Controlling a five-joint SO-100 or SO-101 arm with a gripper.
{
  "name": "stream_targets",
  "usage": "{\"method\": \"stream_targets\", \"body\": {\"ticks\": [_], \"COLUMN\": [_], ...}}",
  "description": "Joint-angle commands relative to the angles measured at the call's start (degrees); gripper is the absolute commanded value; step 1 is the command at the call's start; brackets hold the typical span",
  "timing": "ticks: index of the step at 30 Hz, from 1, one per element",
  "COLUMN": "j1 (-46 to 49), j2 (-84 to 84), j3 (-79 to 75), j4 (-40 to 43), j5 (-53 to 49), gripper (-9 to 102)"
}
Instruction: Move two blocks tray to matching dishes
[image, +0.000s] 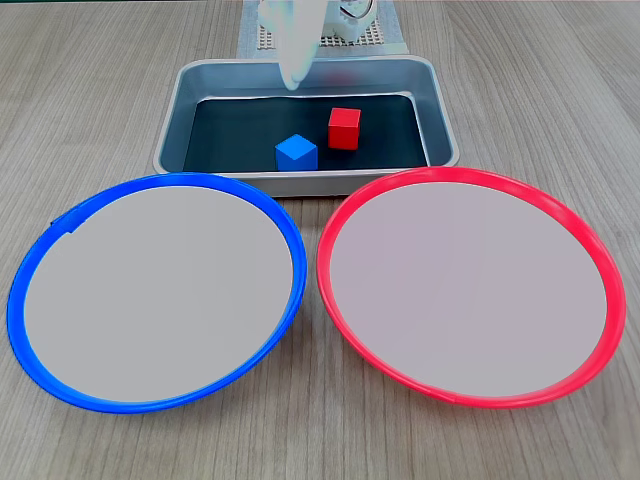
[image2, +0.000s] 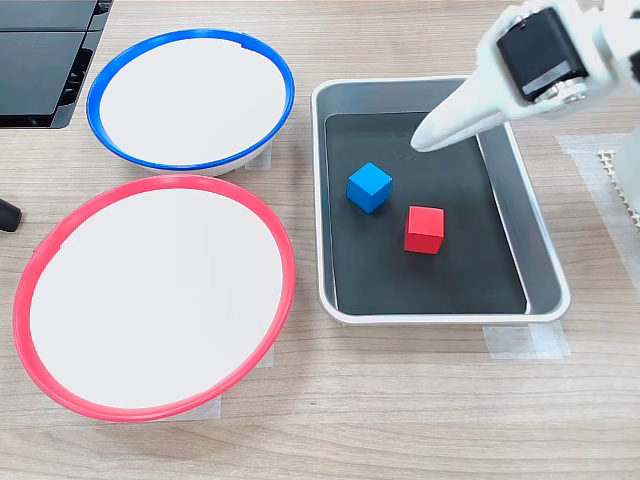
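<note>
tool: my tool (image2: 428, 138) hangs over the tray (image2: 540, 250), fingers together as far as i can tell, holding nothing.
blocks: blue block (image2: 369, 186) and red block (image2: 424, 229) both on the tray floor, apart.
key relation: in that fixed view, blue lies just below-left of the tip, nearer than red.
dishes: blue-rimmed dish (image2: 270, 70), red-rimmed dish (image2: 283, 250), both bare.
surface: pale wood-grain surface (image2: 400, 400).

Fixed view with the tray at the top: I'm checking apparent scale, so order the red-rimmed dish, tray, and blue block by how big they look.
1. Red-rimmed dish, though it sits nearer the camera.
2. Tray.
3. Blue block, by far the smallest.
</note>
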Motion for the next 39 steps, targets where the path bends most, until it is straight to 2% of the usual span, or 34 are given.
{"method": "stream_targets", "body": {"ticks": [1,3,6,14,20,26,29,31,34,37,39], "j1": [1.8,2.5,2.1,2.0,2.5,1.2,0.4,-0.4,0.0,3.1,5.1], "j2": [-12.7,-23.3,-37.0,-57.0,-63.3,-66.1,-65.4,-65.1,-68.1,-76.6,-82.7], "j3": [-10.3,-18.1,-27.7,-35.1,-35.3,-38.0,-41.5,-49.2,-64.2,-80.0,-85.5], "j4": [1.1,3.0,4.4,4.4,0.0,-1.6,1.2,7.6,12.7,14.8,13.0], "j5": [-5.2,-5.3,-5.2,-18.1,-22.1,-21.4,-20.7,-18.3,-12.5,-10.2,-11.0], "gripper": [7,16,23,24,20,0,0,0,0,0,0]}}
